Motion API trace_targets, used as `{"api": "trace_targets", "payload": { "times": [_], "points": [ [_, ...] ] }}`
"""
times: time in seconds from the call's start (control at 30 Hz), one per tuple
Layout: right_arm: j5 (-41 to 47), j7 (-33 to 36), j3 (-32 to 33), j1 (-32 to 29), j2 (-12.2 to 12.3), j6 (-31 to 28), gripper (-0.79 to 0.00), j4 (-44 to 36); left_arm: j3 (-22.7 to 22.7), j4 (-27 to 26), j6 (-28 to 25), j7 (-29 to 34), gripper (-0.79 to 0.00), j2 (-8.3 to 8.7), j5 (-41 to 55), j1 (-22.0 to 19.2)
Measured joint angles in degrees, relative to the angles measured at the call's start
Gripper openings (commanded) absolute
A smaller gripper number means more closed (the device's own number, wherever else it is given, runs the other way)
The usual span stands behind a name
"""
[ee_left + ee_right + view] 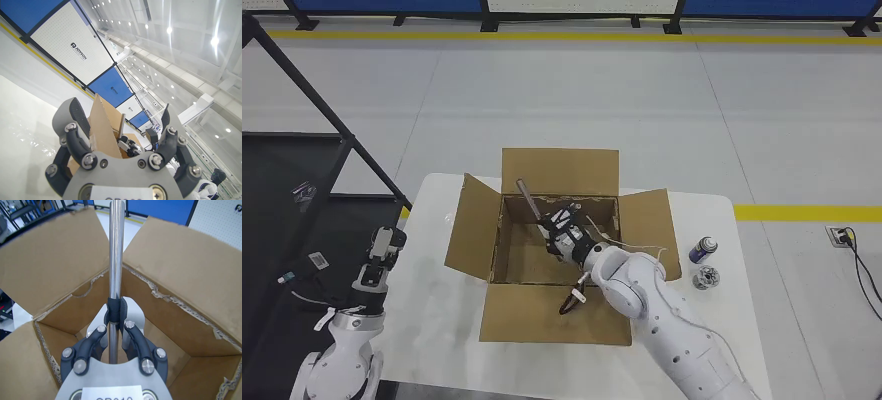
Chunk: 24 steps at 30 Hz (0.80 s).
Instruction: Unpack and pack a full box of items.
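An open cardboard box stands in the middle of the white table, all flaps folded outward. My right gripper is inside the box, shut on a shiny metal rod. The rod slants up out of the box toward the back flap. In the right wrist view, the fingers clamp the rod low on its length, over the box's brown interior. My left gripper is open and holds nothing, raised off the table's left edge and tilted upward toward the box.
A small dark spray can and a small metal part lie on the table right of the box. A black frame and a dark mat lie to the left of the table.
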<state>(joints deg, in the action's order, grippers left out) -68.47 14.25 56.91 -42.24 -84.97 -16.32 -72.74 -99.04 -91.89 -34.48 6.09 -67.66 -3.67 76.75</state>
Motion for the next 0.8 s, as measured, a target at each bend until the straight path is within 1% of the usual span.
{"api": "trace_targets", "payload": {
  "times": [0.1,0.23,0.33,0.43,0.53,0.63,0.73,0.8],
  "points": [
    [-1.9,-2.9,4.9,-5.9,1.5,0.6,-0.785,-8.4,0.6,-0.2,0.0,0.5,0.0,-0.04,-0.4,-0.3],
    [-2.8,-6.4,13.3,-16.8,3.6,0.5,-0.785,-22.4,1.5,-0.5,0.0,1.4,0.0,-0.08,-0.7,-0.7],
    [-2.1,-9.4,19.0,-24.7,4.5,1.0,-0.785,-31.5,2.2,-0.6,0.1,2.1,0.0,-0.11,-1.1,-1.1],
    [-0.6,-13.8,24.2,-31.9,5.1,2.7,-0.785,-38.5,3.0,-0.8,0.2,2.8,0.0,-0.13,-1.6,-1.5],
    [1.5,-18.1,28.9,-38.3,5.3,5.4,-0.785,-43.3,3.6,-1.0,0.2,3.1,0.0,-0.16,-2.1,-1.7],
    [3.7,-19.9,33.6,-43.9,5.5,7.3,-0.785,-46.3,4.0,-1.1,0.3,3.4,0.0,-0.18,-2.4,-1.8],
    [6.6,-18.1,38.2,-48.1,5.7,9.1,-0.785,-47.2,4.2,-1.1,0.4,3.6,0.0,-0.18,-2.5,-1.9],
    [8.3,-16.0,40.5,-49.7,5.8,10.3,-0.785,-46.7,4.4,-1.1,0.4,3.8,0.0,-0.18,-2.5,-2.0]
  ]
}}
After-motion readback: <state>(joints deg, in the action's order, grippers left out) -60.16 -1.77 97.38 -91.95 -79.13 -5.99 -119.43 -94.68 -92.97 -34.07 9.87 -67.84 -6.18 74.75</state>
